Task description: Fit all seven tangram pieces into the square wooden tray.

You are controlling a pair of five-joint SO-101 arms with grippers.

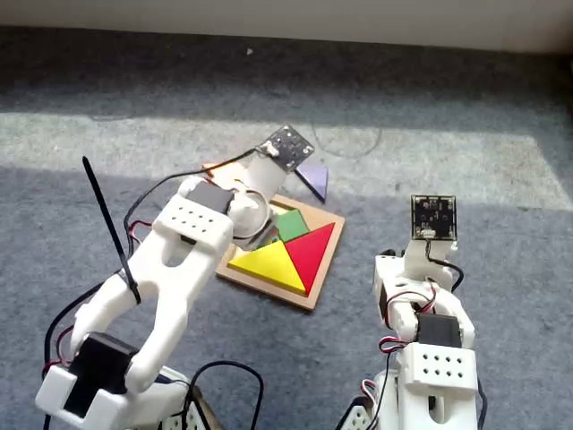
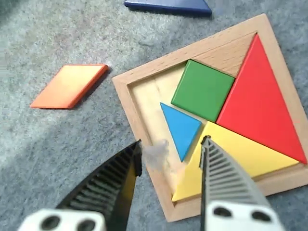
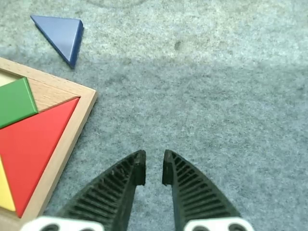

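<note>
Over the square wooden tray point(image 2: 129, 103), left hand point(image 2: 172, 143) is hovering released; small blue triangle piece point(image 2: 182, 126) likely needing level, centred grip.

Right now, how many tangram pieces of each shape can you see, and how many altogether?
Triangles: 5 (red triangle, yellow triangle, light blue triangle, dark blue triangle, wood-coloured triangle)
Squares: 1 (green square)
Parallelograms: 1 (orange parallelogram)
Total: 7
</note>
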